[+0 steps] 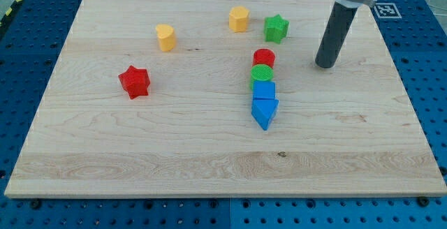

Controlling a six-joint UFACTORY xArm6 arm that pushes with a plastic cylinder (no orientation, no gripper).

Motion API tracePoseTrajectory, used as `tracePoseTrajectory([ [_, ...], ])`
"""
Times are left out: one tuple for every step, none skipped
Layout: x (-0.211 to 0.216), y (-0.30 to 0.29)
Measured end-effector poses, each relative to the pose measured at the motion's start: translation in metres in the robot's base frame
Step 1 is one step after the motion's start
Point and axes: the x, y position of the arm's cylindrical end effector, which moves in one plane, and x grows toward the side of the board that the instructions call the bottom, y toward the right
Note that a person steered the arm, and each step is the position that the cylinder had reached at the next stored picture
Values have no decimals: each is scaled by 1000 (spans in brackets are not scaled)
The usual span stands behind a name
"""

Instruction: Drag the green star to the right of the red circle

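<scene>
The green star (276,28) sits near the board's (209,166) top, at about one o'clock from the red circle (264,57) and a little apart from it; the task looks barely begun; my tip (324,65) rests at three o'clock of the circle, well off the star; there are no jaws, only a bare rod; the star must yet come down to the circle's three o'clock.

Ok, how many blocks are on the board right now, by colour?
Red: 2, the star and the circle
Green: 2, the star and the circle
Yellow: 2, a heart and a hexagon
Blue: 2, a cube and a triangle
Total: 8
My tip is right of the red circle, touching none.
</scene>
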Motion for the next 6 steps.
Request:
tracePoseTrajectory([
  [-13,1],
  [-38,1],
  [-67,1],
  [-101,-6],
  [-131,-51],
  [-137,-94],
])
